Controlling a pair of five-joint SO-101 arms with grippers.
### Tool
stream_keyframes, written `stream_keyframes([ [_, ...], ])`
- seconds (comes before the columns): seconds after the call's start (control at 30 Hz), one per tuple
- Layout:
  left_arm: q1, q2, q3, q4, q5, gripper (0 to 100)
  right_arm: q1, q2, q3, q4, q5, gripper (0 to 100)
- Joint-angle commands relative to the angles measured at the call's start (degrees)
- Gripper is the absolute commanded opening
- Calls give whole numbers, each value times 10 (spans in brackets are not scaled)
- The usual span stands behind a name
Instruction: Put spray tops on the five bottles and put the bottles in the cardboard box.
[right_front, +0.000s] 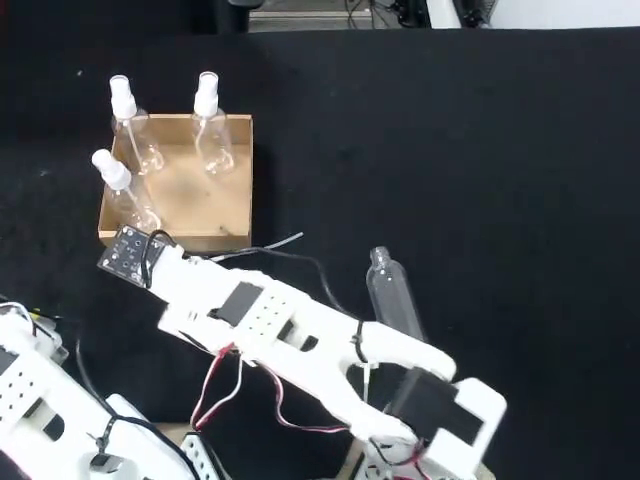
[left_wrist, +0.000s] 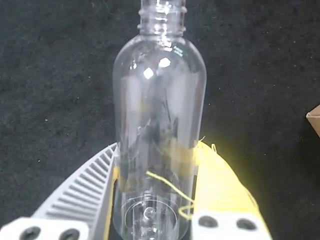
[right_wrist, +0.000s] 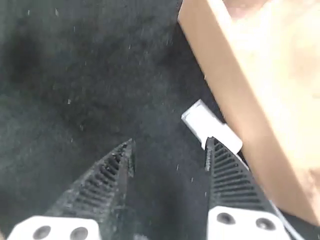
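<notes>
- The left hand (left_wrist: 157, 150) pinches a clear bottle (left_wrist: 160, 95) by its lower half, with one finger on each side.
- This bottle's long line runs the same way as the hand. Its bottom sits deep between the fingers. Its open neck points out past the tips, over the black surface (left_wrist: 50, 75). It has no top.
- I think it is held this way so the neck is free for a spray top to go in.
- A corner of the cardboard box (left_wrist: 314, 117) shows near it.
- The right hand (right_wrist: 169, 145) is part open, close over the surface, with nothing between its fingers.
- A small white piece (right_wrist: 211, 127) lies just past one fingertip, right beside the box wall. It is likely a spray top, but I cannot be sure. The hand looks ready to grab it.
- Seen from above, the cardboard box (right_front: 190, 195) sits at about 10 o'clock on the surface. The right arm (right_front: 300, 330) stretches to its 6 o'clock wall.
- Three topped bottles (right_front: 213, 140) stand in the box, white tops up, near its 11, 1 and 8 o'clock corners. They look done.
- A bare bottle (right_front: 392, 295) is at 4 o'clock from the box, well apart. Its open neck points to 12 o'clock and it seems to lie down. Its bottom hides behind the right arm.
</notes>
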Motion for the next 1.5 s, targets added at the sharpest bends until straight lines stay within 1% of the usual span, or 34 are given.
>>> stream_keyframes([
  [0.0,-8,-4,-8,-9,3,30,1,26,-39,-60,0,205],
  [0.13,-8,-5,-8,-9,3,30,4,65,-40,-124,-14,205],
  [0.33,-8,-6,-8,-9,3,30,21,90,-40,-186,-110,205],
  [0.47,-8,-9,-7,-9,3,30,44,93,-35,-191,-163,205],
  [0.7,-8,-9,-7,-9,3,30,51,90,-26,-119,-173,205],
  [1.03,-8,-9,-7,-9,3,30,50,87,-29,-81,-174,205],
  [1.3,-8,-9,-8,-10,3,30,54,86,-30,33,-170,206],
  [1.47,-8,-9,-8,-10,2,30,54,44,-22,65,-168,208],
])
